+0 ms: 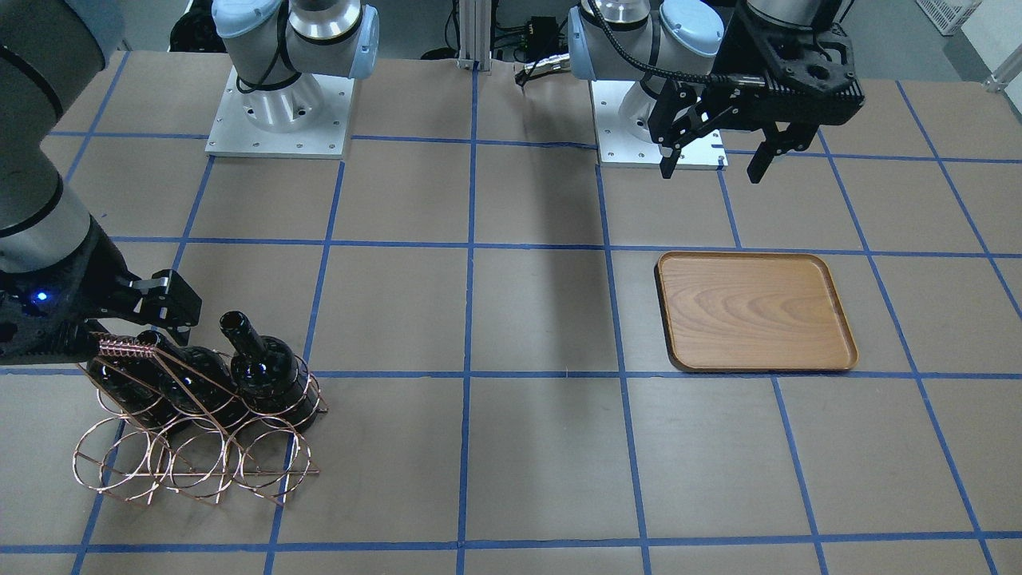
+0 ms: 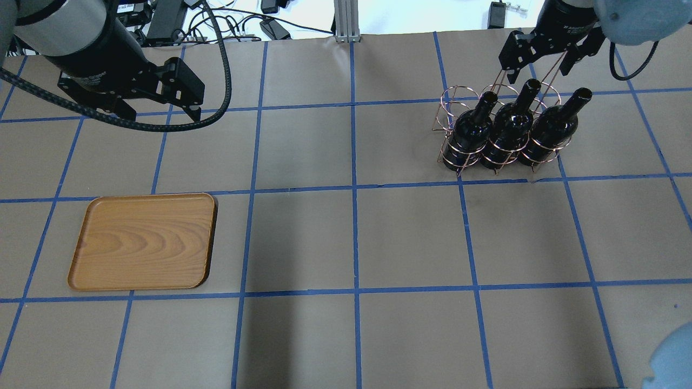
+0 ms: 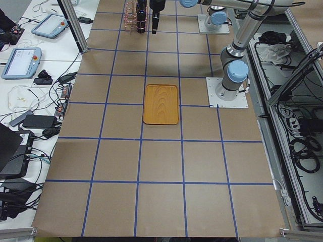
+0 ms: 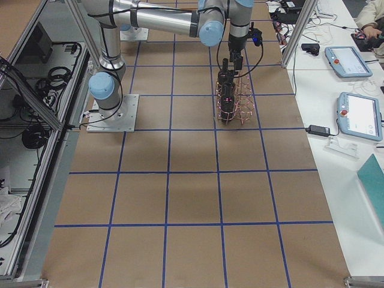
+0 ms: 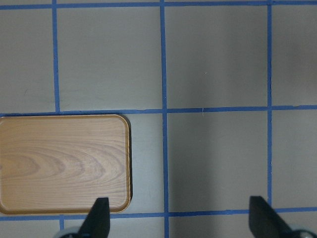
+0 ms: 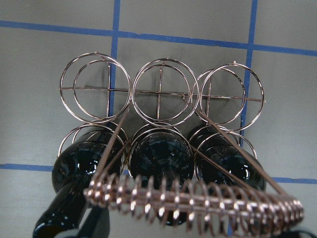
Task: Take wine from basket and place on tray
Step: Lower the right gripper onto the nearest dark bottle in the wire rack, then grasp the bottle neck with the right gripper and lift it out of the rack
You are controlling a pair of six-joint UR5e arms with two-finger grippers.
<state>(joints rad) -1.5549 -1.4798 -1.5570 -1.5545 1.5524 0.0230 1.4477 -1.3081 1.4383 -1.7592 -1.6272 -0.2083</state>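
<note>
Three dark wine bottles (image 2: 511, 127) stand in the copper wire basket (image 2: 451, 108), filling the row nearer my base; the far row of rings (image 6: 158, 94) is empty. My right gripper (image 2: 535, 65) is open and hovers just behind the basket's coiled handle (image 6: 198, 198), its fingers spread along it, holding nothing. The wooden tray (image 2: 143, 240) lies empty on the other side of the table. My left gripper (image 1: 711, 172) is open and empty, held above the table behind the tray (image 5: 59, 163).
Brown paper with a blue tape grid covers the table (image 2: 351, 237). The two arm bases (image 1: 279, 120) stand at the robot's edge. Operator tablets and cables (image 4: 360, 114) lie on side benches beyond the table.
</note>
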